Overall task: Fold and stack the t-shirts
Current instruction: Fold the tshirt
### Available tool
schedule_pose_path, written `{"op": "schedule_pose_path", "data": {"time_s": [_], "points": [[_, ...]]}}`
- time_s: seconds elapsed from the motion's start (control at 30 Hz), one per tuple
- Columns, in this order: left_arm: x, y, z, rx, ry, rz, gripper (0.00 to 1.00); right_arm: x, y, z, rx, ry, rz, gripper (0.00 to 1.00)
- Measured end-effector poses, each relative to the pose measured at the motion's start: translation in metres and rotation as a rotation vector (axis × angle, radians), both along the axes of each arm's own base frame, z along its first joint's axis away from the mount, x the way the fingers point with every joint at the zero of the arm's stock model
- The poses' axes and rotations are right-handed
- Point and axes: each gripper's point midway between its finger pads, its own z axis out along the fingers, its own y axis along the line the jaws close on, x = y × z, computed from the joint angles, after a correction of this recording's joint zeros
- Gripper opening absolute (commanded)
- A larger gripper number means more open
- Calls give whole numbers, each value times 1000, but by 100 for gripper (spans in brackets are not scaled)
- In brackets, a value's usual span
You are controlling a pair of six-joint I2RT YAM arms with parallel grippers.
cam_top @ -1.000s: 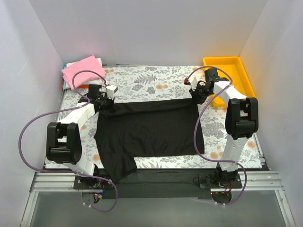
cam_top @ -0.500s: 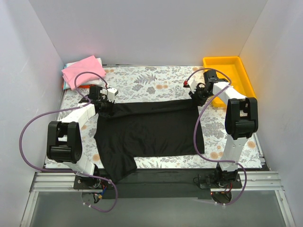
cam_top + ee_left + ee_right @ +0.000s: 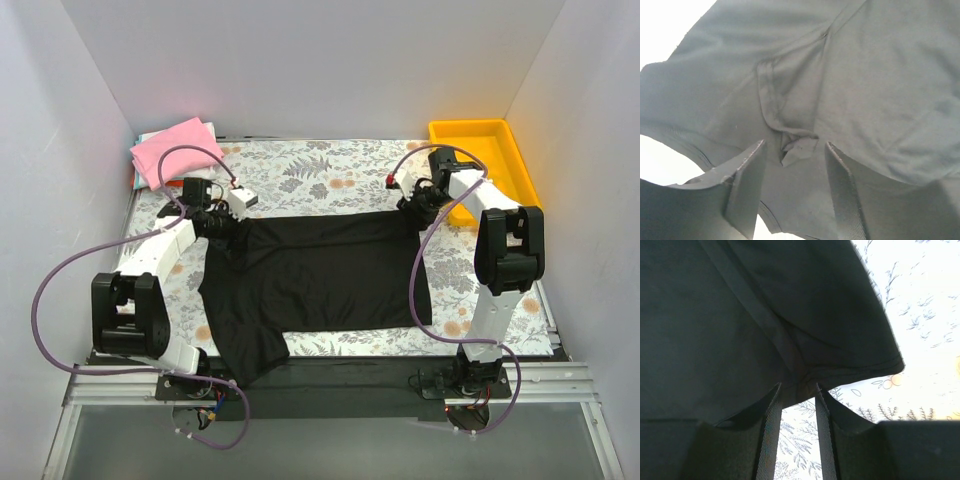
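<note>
Lying creased, black t-shirt (image 3: 320,280), left end effector (image 3: 795,145) parted, right end effector (image 3: 798,386) part open at its edge.

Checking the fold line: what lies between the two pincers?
Only the black t-shirt: its far edge runs from the left pincer across to the right pincer, as the top view shows.

one black t-shirt (image 3: 320,270), one pink t-shirt (image 3: 175,148), two more shirt edges under it, orange-red edge (image 3: 137,182) plus pale blue edge (image 3: 148,136), one yellow tray (image 3: 470,126), two arms, left arm (image 3: 160,245) and right arm (image 3: 508,245)
</note>
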Motion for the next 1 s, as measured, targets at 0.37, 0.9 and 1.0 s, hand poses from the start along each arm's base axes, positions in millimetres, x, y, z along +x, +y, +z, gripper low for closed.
{"op": "schedule_pose_path", "data": {"time_s": [0.37, 0.9, 1.0], "points": [[50, -23, 12, -112, 35, -5, 49, 35, 29, 39, 62, -38, -57, 21], [36, -19, -41, -85, 257, 69, 51, 7, 32, -30, -64, 142, -58, 21], [31, -21, -45, -81, 268, 58, 51, 3, 30, -32, -74, 152, -57, 20]]}}
